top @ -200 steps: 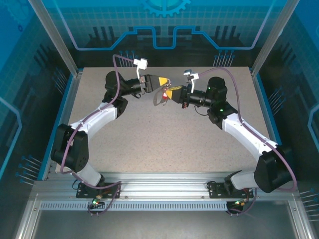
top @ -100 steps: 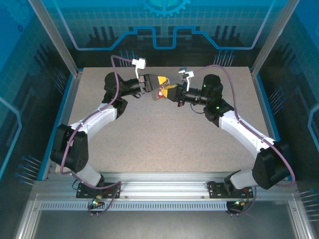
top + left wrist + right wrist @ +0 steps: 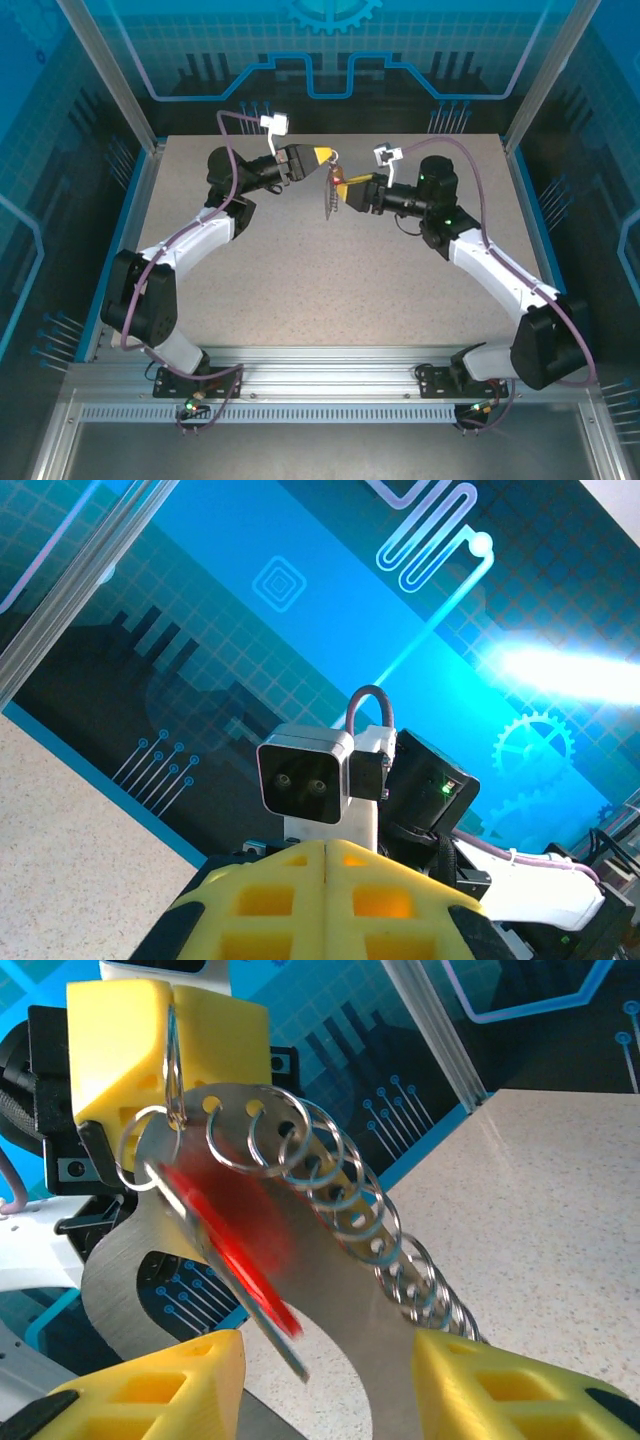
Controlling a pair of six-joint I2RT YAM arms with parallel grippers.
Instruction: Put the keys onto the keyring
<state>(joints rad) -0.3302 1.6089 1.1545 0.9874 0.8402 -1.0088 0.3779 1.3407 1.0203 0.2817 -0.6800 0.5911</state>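
Yellow left fingers (image 3: 110,1050) are clamping the silvery metal keyring (image 3: 345,1290); released right fingers (image 3: 150,1390) should be clearing the red-headed key (image 3: 235,1250) slowly.

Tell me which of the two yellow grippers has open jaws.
The right gripper: its jaws stand apart, while the left gripper has them pressed together on a thin wire keyring.
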